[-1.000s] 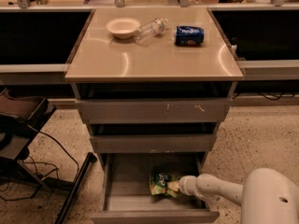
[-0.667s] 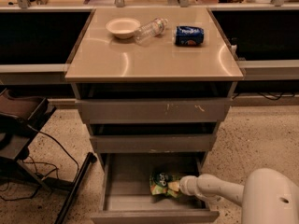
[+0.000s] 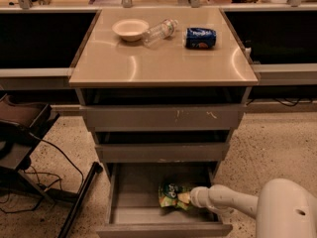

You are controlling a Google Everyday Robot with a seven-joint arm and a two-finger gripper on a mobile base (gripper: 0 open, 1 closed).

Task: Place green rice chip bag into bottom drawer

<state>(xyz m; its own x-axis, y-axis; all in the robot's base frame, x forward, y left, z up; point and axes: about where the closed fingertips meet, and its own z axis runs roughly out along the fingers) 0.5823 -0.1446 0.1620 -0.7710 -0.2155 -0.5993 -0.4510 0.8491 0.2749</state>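
I had the counter (image 3: 163,63) up top on the three-drawer cabinet, and my white arm (image 3: 233,202) reached in from lower right. The bottom drawer (image 3: 133,192) stood open, grey tray showing. The green rice chip bag (image 3: 171,195) lay crumpled inside it, right of middle. The gripper (image 3: 188,198) was down in that drawer, touching the bag's right edge; I couldn't tell if it was clamped on or loose. On the counter were a white bowl (image 3: 130,29), a clear bottle (image 3: 159,31) on its side just beside it, and a blue can (image 3: 200,37) near.
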